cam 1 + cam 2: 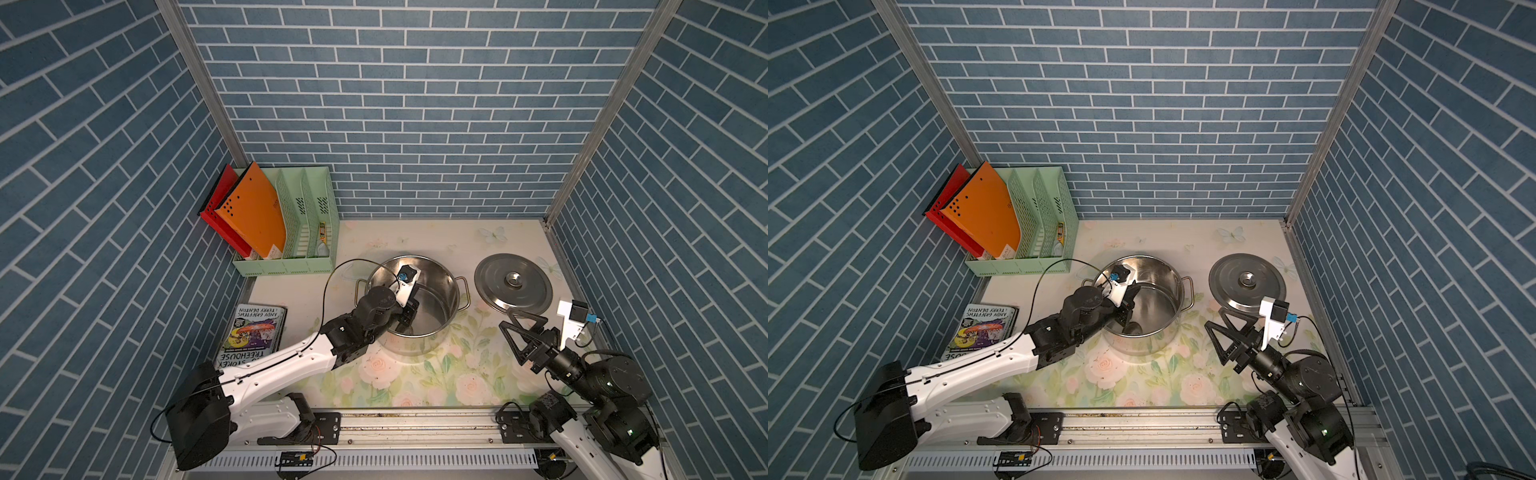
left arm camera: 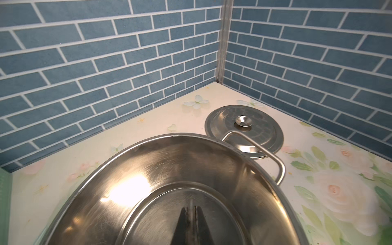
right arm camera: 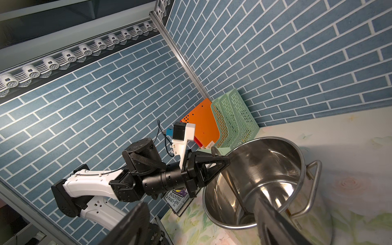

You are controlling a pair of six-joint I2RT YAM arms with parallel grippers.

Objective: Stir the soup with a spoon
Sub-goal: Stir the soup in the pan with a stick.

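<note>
Stainless-steel and apparently empty, the pot (image 1: pixel 441 293) stands unbraced on the floral counter (image 1: pixel 415 235). I judge that the main hazard: a sweep that drags the spoon (image 3: pixel 233 186) along the wall could slide or tip so light a vessel toward its lid (image 1: pixel 494 272), which lies flat just beside it. The left hand (image 3: pixel 224 160) is clenched on the spoon's thin dark handle near its upper end and reaches in over the rim, with the small bowl down by the pot floor. So slim a handle may pivot in the pinch, and a wide circle could knock the wrist against the rim. The right hand (image 1: pixel 509 322) hangs released and holds nothing, near the lid's front edge, steadying nothing.

No liquid shows in the pot; only the spoon is in it. The green file rack (image 1: pixel 291 232) in the corner holds a red folder (image 1: pixel 216 203) and an orange folder (image 1: pixel 253 212), plus small items in another slot, too small to name.
</note>
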